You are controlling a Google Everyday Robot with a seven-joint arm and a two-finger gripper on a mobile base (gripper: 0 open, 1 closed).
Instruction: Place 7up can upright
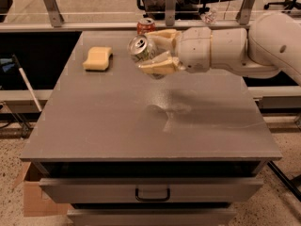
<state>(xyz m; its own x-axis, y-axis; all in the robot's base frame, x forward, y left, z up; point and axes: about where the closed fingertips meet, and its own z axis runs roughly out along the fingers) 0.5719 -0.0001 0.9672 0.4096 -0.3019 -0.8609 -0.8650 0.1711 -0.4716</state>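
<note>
My gripper (155,51) reaches in from the right and is shut on the 7up can (142,49), a silver can with a green band. The can is held tilted, partway upright, its top facing left toward the camera, well above the grey table (141,121) near the table's far middle. One cream finger (157,68) lies on the can's near side and the other on its far side.
An orange-red soda can (146,25) stands upright at the table's far edge, just behind the gripper. A yellow sponge (98,58) lies at the far left. A drawer with a handle (153,193) sits below the front edge. A metal rail runs behind the table.
</note>
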